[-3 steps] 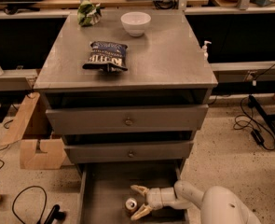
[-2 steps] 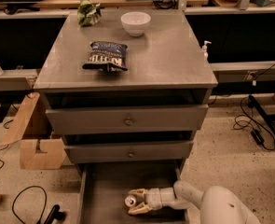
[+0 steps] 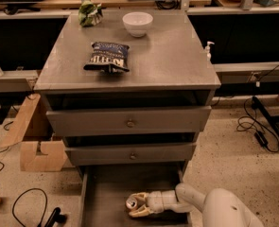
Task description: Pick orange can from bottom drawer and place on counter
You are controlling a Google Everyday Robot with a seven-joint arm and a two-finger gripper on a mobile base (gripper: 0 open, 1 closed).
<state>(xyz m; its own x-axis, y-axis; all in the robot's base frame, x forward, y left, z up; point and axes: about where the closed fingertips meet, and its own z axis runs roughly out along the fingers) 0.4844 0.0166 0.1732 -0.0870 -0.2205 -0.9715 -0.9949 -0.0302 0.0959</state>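
Note:
The orange can [image 3: 132,202] lies in the open bottom drawer [image 3: 106,197], near the drawer's front middle, its silver top facing up. My gripper [image 3: 138,205] reaches into the drawer from the right, low over the floor. Its two pale fingers [image 3: 140,196] sit above and below the can and are closed against its sides. The counter [image 3: 167,56] is the grey top slab of the cabinet, well above the gripper.
On the counter lie a dark blue chip bag [image 3: 107,56], a white bowl [image 3: 137,22] and a green crumpled bag [image 3: 90,13]. Two shut knobbed drawers [image 3: 129,122] overhang the bottom drawer. A cardboard box [image 3: 35,141] and cables lie on the floor at left.
The fingers stood spread around the can and have narrowed onto it. The can has shifted slightly to the left and toward the back of the drawer.

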